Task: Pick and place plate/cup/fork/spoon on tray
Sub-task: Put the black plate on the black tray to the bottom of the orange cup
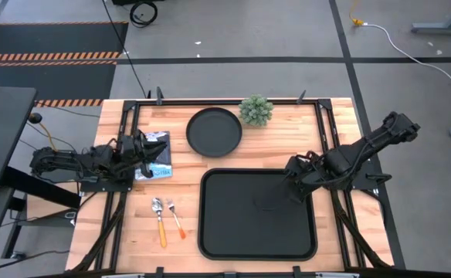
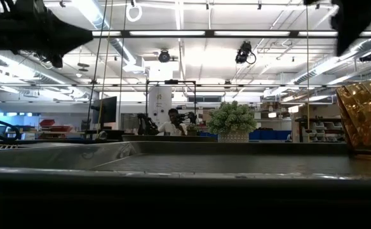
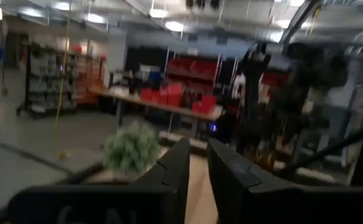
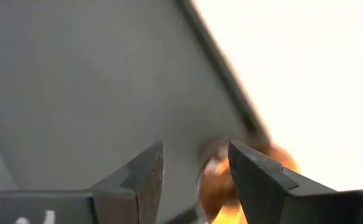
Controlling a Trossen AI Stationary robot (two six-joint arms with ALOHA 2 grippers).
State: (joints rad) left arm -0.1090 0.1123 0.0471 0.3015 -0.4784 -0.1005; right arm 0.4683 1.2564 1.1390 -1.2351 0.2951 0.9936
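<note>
The black tray [image 1: 256, 224] lies at the table's middle, toward the near edge. My right gripper [image 1: 296, 187] hangs open over the tray's far right corner. The amber cup [image 2: 366, 117] stands upright below it, its base at the tray's floor. The cup's rim shows between the fingers in the right wrist view [image 4: 215, 180]. The gripper hides the cup in the high view. The round black plate [image 1: 214, 131] lies on the table beyond the tray. The spoon [image 1: 159, 222] and fork [image 1: 175, 218] lie left of the tray. My left gripper [image 1: 152, 150] waits at the table's left, fingers almost together and empty.
A small potted plant [image 1: 256, 110] stands at the far edge, right of the plate. A blue and white flat item [image 1: 157, 158] lies under my left gripper. A person [image 2: 171, 121] sits in the room beyond the table. Most of the tray's floor is bare.
</note>
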